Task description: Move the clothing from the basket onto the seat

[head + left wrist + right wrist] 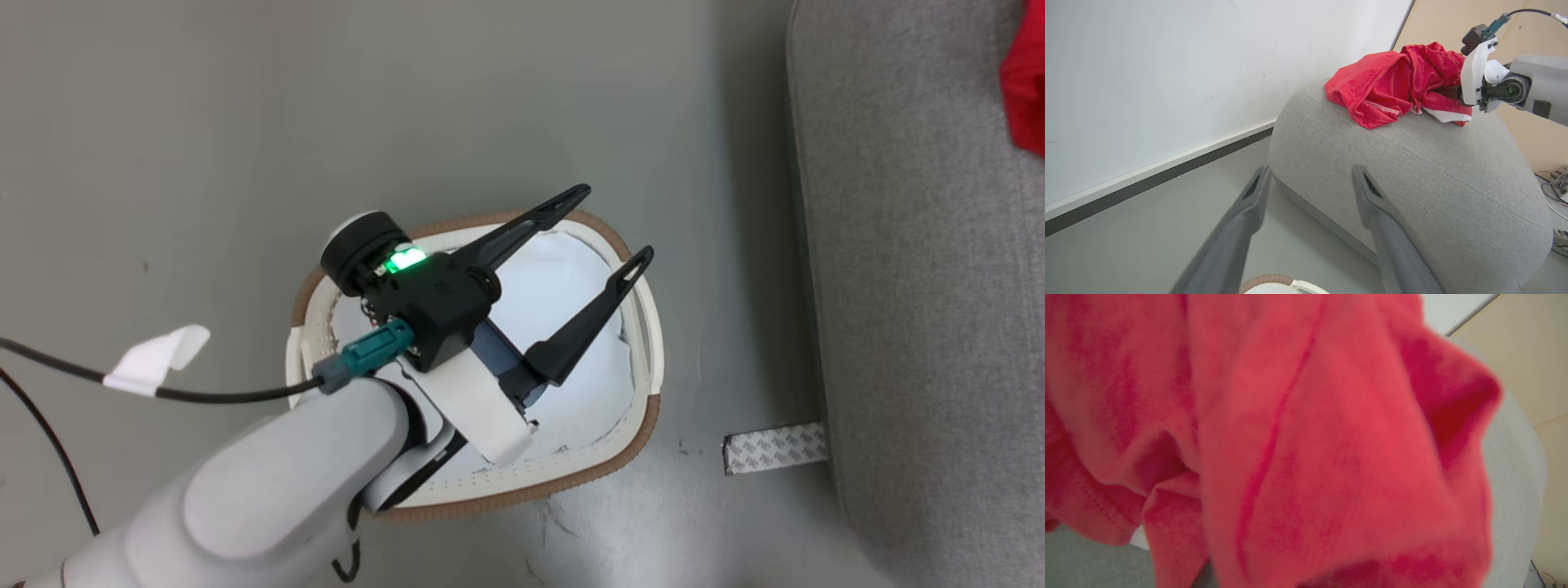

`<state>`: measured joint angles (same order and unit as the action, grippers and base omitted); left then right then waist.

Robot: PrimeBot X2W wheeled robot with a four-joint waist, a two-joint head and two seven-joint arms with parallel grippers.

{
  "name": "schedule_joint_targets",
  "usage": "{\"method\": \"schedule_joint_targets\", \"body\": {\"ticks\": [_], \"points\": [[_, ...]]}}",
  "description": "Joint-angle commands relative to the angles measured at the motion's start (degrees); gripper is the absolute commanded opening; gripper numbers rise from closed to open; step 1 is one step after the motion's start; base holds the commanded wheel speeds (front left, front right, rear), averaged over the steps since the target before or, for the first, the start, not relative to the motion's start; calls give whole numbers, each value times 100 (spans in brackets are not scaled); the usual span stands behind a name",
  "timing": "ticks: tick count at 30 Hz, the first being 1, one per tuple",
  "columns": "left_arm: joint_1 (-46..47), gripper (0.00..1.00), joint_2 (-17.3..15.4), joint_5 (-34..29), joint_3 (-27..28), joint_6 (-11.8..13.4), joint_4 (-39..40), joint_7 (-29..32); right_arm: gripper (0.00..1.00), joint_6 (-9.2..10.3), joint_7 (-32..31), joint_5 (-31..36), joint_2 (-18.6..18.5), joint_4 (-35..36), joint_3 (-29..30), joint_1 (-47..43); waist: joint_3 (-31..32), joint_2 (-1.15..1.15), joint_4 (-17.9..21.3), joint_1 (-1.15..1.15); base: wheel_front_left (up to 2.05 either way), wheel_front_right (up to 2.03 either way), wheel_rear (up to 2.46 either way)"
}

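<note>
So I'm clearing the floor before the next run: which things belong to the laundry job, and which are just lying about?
Job: the clothing, heaped on the seat; the basket; the left gripper, jaws open above it.
Lying about: the tape strip on the floor.

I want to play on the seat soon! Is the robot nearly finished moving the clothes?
Nearly. Done: the basket looks empty, with a bare white bottom under the open left tool. In hand: the right tool is against the red clothing piled on the seat; its fingers are buried in fabric, so whether it has let go is unclear. To do: probably letting go and pulling that arm away.
</note>
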<state>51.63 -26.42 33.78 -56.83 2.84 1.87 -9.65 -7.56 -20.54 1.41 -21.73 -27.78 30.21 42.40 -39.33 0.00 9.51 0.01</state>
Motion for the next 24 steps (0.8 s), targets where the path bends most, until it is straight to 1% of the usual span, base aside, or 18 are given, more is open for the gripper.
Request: {"method": "schedule_joint_targets", "body": {"ticks": [1, 4, 8, 12, 18, 24], "points": [[-60, 100, -15, 64, 6, 1, -57, -63, 100, 15, 34, -16, 16, 13, -24, -46, 156, 0, 34, -1, 0, 0, 0], [-193, 100, 31, 176, 47, 66, -150, -110, 100, 15, -18, 20, 6, -36, -115, -209, 459, 0, 75, -1, 0, 0, 0], [-436, 100, 48, 309, 90, 128, -299, -206, 100, 15, -52, -50, -23, -63, -283, -550, 1041, 0, 129, -1, 0, 0, 0], [-704, 100, -2, 494, 180, 247, -408, -302, 100, 15, -184, -191, -74, 110, -502, -989, 1598, 0, 198, -1, 0, 0, 0], [-1156, 100, -74, 728, 391, 478, -484, -424, 100, 15, -229, -543, -166, 769, -731, -1660, 2378, 0, 237, -1, 0, 0, 0], [-1557, 100, -158, 945, 744, 713, -496, -500, 100, 14, -206, -858, -182, 1692, -942, -2118, 3047, 0, 109, -1, 0, 0, 0]]}}
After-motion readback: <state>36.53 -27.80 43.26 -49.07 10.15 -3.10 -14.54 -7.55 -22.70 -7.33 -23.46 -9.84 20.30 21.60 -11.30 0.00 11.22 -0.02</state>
